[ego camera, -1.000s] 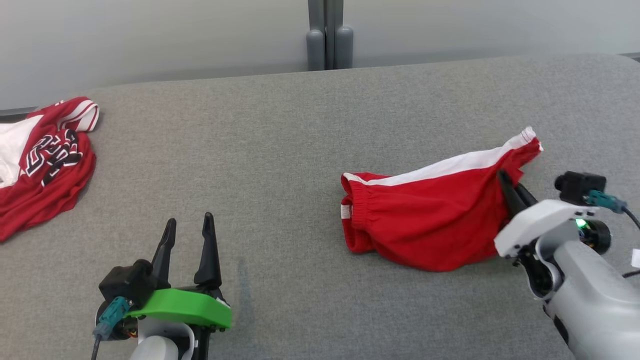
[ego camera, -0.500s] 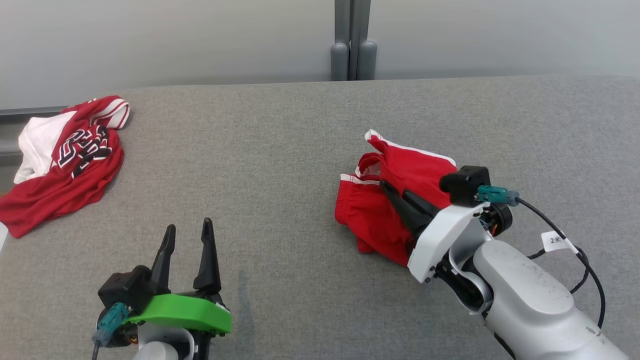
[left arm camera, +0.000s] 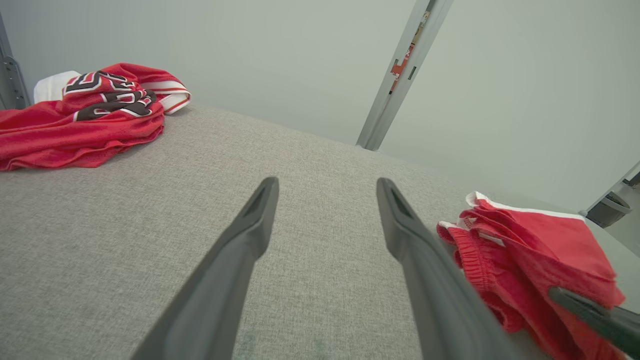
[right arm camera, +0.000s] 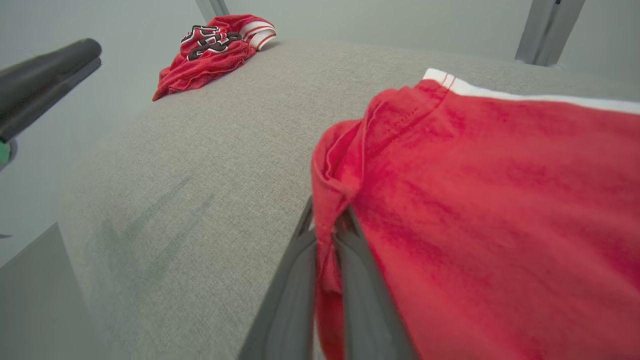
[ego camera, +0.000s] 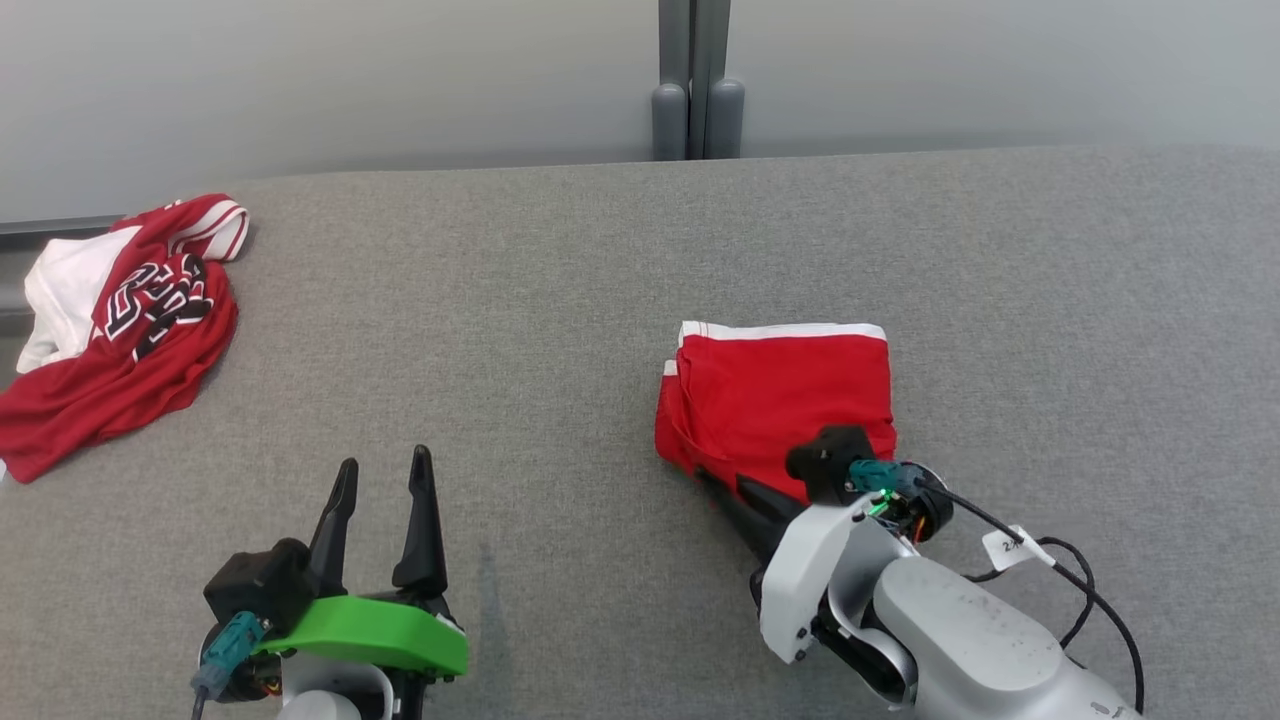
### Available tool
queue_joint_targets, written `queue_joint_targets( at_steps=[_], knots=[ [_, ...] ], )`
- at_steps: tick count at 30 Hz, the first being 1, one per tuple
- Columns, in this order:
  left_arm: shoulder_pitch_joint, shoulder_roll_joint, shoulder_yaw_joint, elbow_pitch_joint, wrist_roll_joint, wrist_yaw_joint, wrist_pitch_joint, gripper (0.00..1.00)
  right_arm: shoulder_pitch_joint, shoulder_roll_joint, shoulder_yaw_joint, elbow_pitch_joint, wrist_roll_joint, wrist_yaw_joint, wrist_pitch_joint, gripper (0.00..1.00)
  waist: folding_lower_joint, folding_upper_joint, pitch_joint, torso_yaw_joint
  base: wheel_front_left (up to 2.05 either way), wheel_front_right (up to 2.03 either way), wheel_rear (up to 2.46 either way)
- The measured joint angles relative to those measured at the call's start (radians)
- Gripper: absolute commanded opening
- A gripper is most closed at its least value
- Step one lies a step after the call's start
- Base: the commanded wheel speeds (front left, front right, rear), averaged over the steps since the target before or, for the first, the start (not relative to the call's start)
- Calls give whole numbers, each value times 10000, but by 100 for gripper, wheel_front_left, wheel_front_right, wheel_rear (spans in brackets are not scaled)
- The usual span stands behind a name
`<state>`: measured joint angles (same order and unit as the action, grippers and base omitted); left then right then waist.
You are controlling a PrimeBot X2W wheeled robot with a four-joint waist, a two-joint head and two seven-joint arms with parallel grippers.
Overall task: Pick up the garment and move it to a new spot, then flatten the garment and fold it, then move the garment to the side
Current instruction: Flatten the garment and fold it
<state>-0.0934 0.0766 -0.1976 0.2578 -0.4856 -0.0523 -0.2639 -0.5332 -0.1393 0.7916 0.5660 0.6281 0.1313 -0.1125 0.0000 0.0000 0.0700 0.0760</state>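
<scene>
Tabletop (ego camera: 520, 300) friction is the widest risk: its grey cloth cover grips fabric, so any drag across it could roll the lower layers and undo the fold. Red shorts (ego camera: 780, 400) lie folded right of centre, white band at the far edge, well apart from the red jersey (ego camera: 120, 330) at the far left. Right claw (ego camera: 712, 485) is pinched tight on the shorts' near-left corner, seemingly a thin bite of hem. Lifted from that single corner, the layers would likely fall open or slip free. Left claw (ego camera: 383, 460) hovers spread wide, holding nothing, near the front edge — too far off to steady the stack.
</scene>
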Motion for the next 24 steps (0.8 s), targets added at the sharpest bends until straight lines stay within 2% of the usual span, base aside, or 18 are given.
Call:
queue_joint_targets(
  at_steps=[1, 2, 7, 14, 19, 24],
  knots=[
    [-1, -2, -15, 15, 2, -4, 0, 100, -25, 42, 86, 192, -134, 0, -98, 43, 0, 0, 2, 15, 0, 0, 0],
    [-1, -4, -29, 27, 15, -4, 0, 100, -49, 92, 165, 366, -244, 0, -173, 100, 0, 0, 2, 32, 0, 0, 0],
    [0, -19, -38, 71, 25, -8, 0, 100, -81, 215, 546, 708, -401, 0, -491, 100, 0, 0, -12, 60, 0, 0, 0],
    [9, -44, -33, 73, 23, -8, 0, 100, -103, -29, 700, 412, -451, 0, -917, 100, 0, 0, -21, -81, 0, 0, 0],
    [10, -81, -56, 21, 29, -21, 0, 100, -81, -303, -84, -52, -493, 0, -1243, 100, 0, 0, -5, -230, 0, 0, 0],
    [9, -134, -100, 4, 73, -50, 0, 100, -19, -518, -1244, -268, -1256, 0, -1436, 100, 0, 0, 42, -330, 0, 0, 0]
  ],
)
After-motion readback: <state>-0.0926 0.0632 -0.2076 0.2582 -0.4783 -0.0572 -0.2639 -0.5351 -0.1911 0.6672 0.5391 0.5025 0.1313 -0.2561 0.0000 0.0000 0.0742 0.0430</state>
